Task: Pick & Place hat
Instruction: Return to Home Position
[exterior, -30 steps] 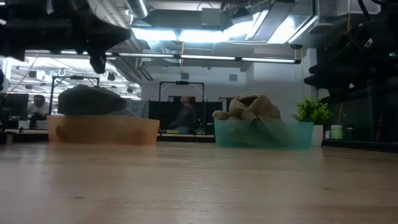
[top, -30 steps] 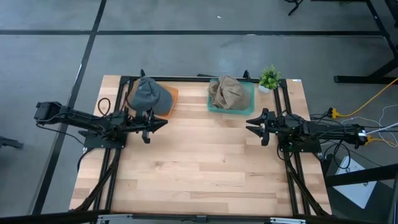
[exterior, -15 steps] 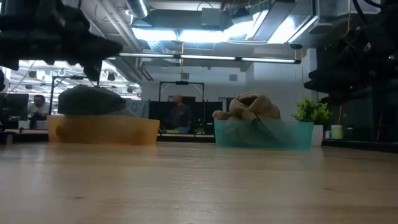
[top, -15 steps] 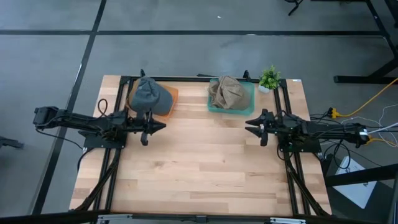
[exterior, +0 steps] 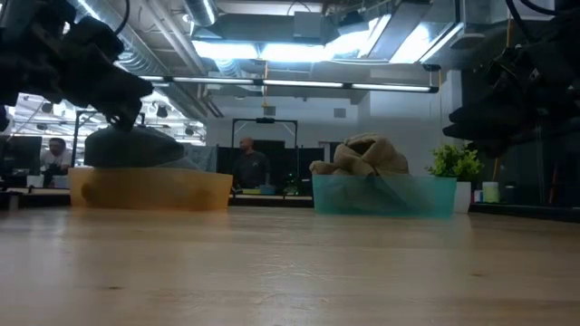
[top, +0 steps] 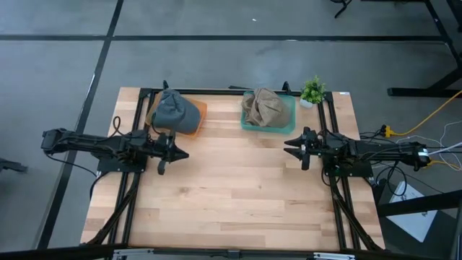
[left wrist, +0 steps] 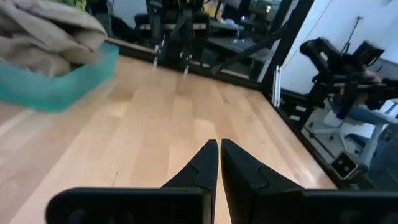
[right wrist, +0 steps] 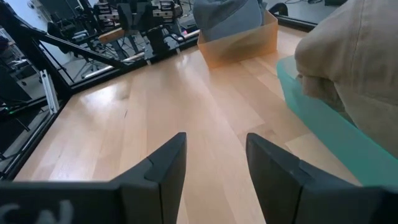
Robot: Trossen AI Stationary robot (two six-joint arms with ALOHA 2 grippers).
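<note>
high view lays out the sort: the gray cap [top: 175, 110] sits heaped in the orange bin [top: 201, 114] at the far left of the tabletop [top: 231, 195], and the brown cap [top: 264, 107] lies crumpled in the green bin [top: 291, 115], near a small potted plant [top: 312, 90]. each cap rests inside its own bin and no cap lies on the bare wood, so the placing looks finished.

the left gripper [top: 180, 154] hangs over the boards just in front of the orange bin. the right gripper [top: 292, 146] hangs in front of the green bin's right corner. both point toward the middle, well apart from each other and clear of the bins. that pose fits arms heading for rest rather than reaching for anything.

left wrist view settles what the overhead picture leaves unclear: that arm's fingers [left wrist: 202, 165] are pressed together almost tip to tip, with nothing between them. right wrist view shows the other arm's fingers only partly open, with only bare wood in the gap. neither arm holds a cap.

low view adds height. both caps dome above their bin rims, the bins stand flat on the wood, and both arms hang well above it at the picture's edges. it also catches a person [exterior: 246, 167] standing in the room behind, whom the overhead camera does not show.
</note>
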